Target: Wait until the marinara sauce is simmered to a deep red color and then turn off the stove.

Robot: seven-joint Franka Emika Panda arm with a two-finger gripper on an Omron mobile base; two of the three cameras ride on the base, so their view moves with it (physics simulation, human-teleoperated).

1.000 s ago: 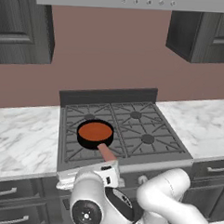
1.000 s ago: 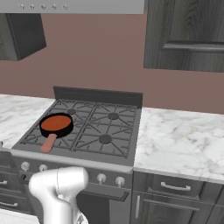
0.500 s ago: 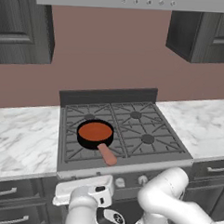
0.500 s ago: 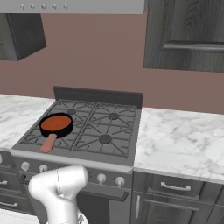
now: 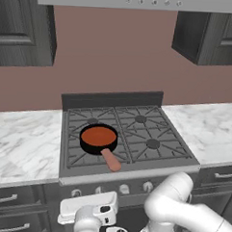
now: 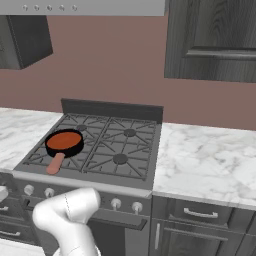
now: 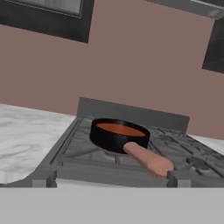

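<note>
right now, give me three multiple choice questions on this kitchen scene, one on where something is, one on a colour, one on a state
1. On which burner of the stove does the pan sit?
A. front left
B. back right
C. front right

2. What colour is the pan's handle?
A. blue
B. salmon pink
C. green

3. How does the pan stand?
A. tipped on its side
B. upside down
C. upright, with sauce in it

Answers:
1. A, since the left base view shows it on the near left grate.
2. B, since the handle is plainly pink in the base and hand views.
3. C, since the orange-red sauce lies level inside the black rim.
</note>
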